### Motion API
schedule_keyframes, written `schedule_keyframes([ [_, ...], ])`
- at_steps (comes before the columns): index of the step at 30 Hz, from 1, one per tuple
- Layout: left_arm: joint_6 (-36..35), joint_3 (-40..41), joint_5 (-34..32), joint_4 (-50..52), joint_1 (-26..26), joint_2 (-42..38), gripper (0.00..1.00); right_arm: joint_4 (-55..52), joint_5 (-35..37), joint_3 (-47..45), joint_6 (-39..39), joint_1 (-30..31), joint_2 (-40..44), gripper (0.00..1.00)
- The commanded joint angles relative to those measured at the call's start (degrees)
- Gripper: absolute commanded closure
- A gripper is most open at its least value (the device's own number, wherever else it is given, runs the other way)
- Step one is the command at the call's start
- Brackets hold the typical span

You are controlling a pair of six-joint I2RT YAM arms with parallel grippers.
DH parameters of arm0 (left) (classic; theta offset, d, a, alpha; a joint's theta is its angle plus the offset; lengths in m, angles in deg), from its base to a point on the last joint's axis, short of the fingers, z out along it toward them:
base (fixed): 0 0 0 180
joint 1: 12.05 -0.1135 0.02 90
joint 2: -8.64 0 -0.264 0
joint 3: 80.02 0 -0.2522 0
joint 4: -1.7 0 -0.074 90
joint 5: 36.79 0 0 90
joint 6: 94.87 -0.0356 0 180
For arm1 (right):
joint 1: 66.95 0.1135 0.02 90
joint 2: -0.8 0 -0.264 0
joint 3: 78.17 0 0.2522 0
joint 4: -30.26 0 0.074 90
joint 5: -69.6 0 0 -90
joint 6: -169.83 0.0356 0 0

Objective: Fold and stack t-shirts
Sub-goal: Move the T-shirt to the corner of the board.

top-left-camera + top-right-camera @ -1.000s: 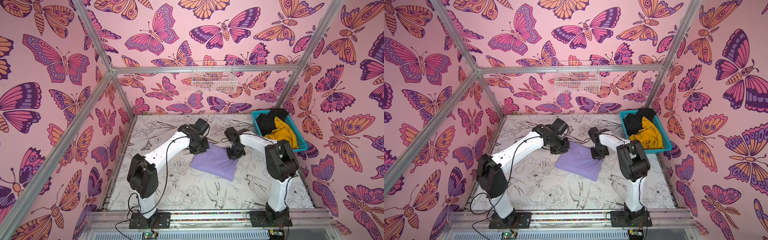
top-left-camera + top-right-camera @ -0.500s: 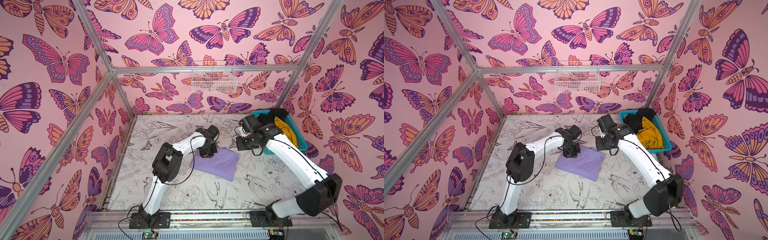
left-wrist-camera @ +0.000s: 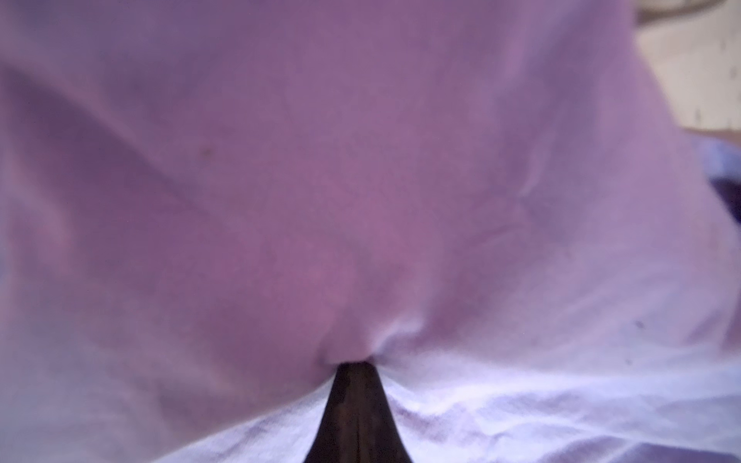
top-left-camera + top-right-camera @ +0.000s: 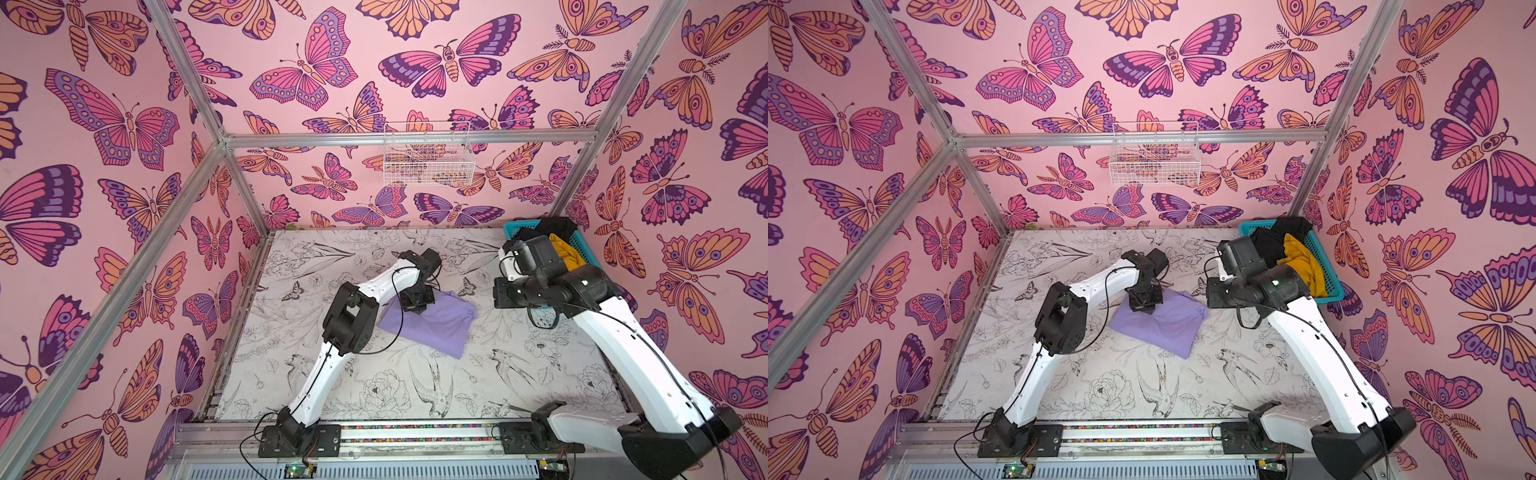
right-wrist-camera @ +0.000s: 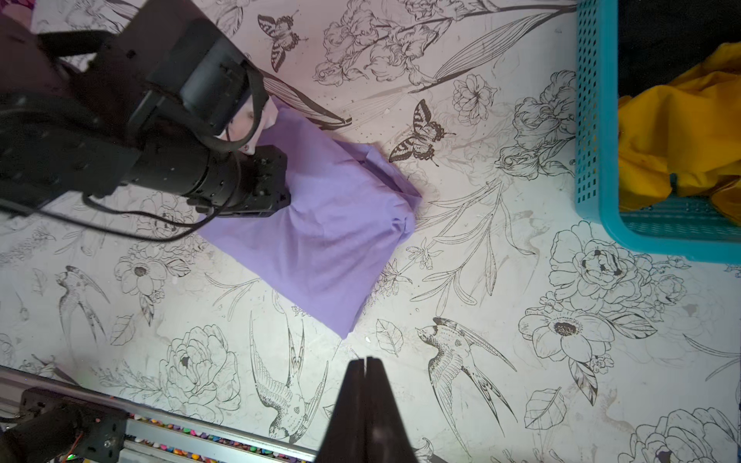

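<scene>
Standing over the table (image 4: 374, 395), I see in both top views the lavender t-shirt (image 4: 432, 328) lying mid-table as a rough, partly folded rectangle, a little right of centre, with the left gripper (image 4: 415, 309) planted on its far left edge. The right arm (image 4: 623, 332) hangs clear of the cloth, between the shirt and the teal basket (image 4: 1331, 286) in the far right corner. In that basket the mustard t-shirt (image 4: 1304, 266) and the black t-shirt (image 4: 1279, 241) sit bunched together, neither folded yet. In the left wrist view purple fabric fills the frame and puckers at the tips of the closed fingers, so I read it as pinching a fold of the shirt. In the right wrist view the right gripper (image 5: 365, 362) is closed on nothing, hovering high over bare table toward the near side. From there the lavender shirt's right end looks rumpled, with a loose flap. This cloth looks light, limp and unbreakable, and I'd expect it to sag and drag instead of holding shape. I'd take it by corners or along a folded edge, pinching every layer, one gripper at each end.
</scene>
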Motion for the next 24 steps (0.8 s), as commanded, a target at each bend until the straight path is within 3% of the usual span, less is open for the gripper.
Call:
schedule_keyframes([
  [1, -1.1, -0.8, -9.1, 9.0, -6.4, 7.0, 1.00, -1.0, -0.2, -1.7, 2.2, 0.3, 3.4, 0.92],
  [18, -5.9, 6.7, -16.4, 14.0, -32.0, -3.4, 1.00, -0.7, -1.4, -5.6, 4.1, 0.2, 6.9, 0.90],
  [24, -11.4, 3.7, -18.7, 15.3, -40.4, -3.6, 1.00, -0.9, -1.5, -5.4, 3.3, 0.3, 7.2, 0.90],
])
